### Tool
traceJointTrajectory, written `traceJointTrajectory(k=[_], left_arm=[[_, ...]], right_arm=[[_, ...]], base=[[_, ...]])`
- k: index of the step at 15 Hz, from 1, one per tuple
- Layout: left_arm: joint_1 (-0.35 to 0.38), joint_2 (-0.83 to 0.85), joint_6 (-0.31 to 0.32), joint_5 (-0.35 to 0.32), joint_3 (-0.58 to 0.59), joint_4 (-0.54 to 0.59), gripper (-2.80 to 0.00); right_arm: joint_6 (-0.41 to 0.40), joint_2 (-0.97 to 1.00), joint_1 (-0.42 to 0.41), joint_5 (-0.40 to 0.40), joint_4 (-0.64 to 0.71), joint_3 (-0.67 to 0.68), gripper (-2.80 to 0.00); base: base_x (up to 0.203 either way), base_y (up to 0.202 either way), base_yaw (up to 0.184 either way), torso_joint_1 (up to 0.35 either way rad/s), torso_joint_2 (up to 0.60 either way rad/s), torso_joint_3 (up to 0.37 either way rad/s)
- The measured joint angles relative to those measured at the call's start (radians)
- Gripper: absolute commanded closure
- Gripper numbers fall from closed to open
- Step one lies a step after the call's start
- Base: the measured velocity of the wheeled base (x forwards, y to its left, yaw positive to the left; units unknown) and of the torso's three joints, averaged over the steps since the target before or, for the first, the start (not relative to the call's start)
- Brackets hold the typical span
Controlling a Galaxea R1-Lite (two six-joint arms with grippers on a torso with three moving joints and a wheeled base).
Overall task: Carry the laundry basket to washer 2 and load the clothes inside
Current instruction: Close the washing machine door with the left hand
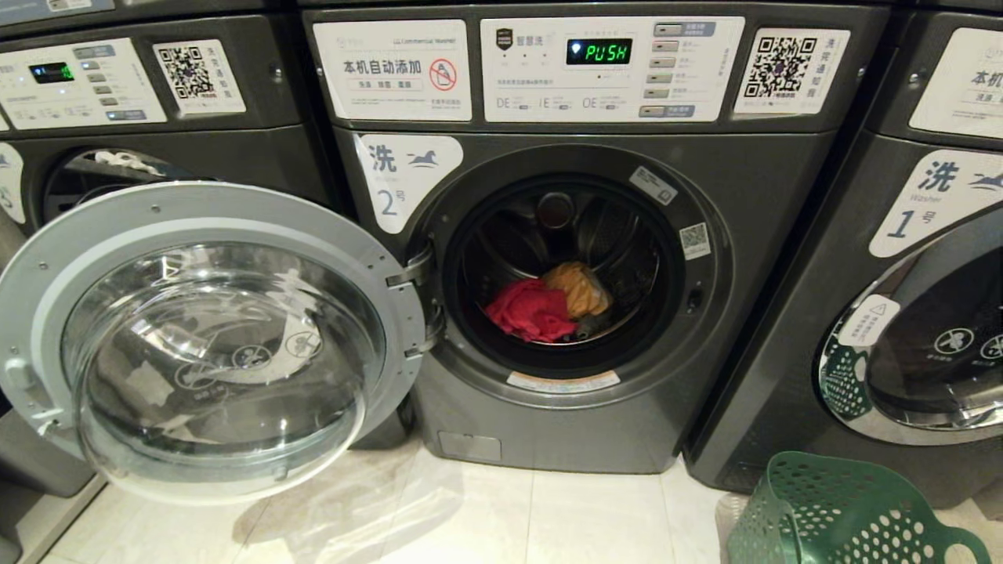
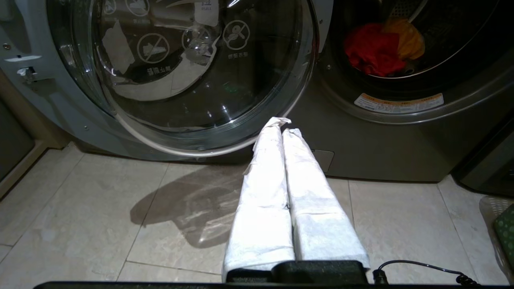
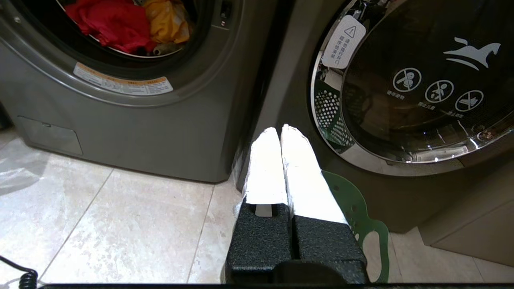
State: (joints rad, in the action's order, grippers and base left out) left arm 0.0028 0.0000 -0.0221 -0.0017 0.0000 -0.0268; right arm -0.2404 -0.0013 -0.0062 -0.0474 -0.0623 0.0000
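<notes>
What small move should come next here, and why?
Probably swing washer 2's open door shut: the clothes already lie in the drum, the laundry basket stands aside on the floor, and the left gripper, shut and empty, is nearest the door.

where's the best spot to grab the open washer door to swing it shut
Probably the outer rim of the door, on the side opposite the hinge, coming from the robot's left and pushing toward the drum. The door stands wide open, and the glass bowl bulges and looks slick, so the grey rim seems the safer hold.
</notes>
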Motion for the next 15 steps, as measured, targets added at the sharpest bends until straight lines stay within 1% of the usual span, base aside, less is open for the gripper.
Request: traceJointTrajectory(k=[4, 11, 12, 15], left_arm=[[0.0, 0.0, 0.001, 0.0, 0.0, 0.0, 0.0], [0.0, 0.0, 0.002, 0.0, 0.0, -0.001, 0.0], [0.0, 0.0, 0.002, 0.0, 0.0, -0.002, 0.0], [0.0, 0.0, 0.004, 0.0, 0.0, -0.002, 0.0]], right_arm=[[-0.001, 0.0, 0.0, 0.0, 0.0, 0.0, 0.0], [-0.002, 0.0, 0.0, 0.0, 0.001, 0.0, 0.0], [-0.002, 0.0, 0.0, 0.0, 0.0, 0.0, 0.0], [-0.003, 0.0, 0.0, 0.0, 0.0, 0.0, 0.0]], base=[[0.0, 0.0, 0.0, 0.0, 0.0, 0.0], [-0.182, 0.0, 0.001, 0.003, 0.0, 0.003], [-0.125, 0.0, 0.004, -0.004, 0.0, 0.002], [0.0, 0.0, 0.0, 0.0, 0.0, 0.0]])
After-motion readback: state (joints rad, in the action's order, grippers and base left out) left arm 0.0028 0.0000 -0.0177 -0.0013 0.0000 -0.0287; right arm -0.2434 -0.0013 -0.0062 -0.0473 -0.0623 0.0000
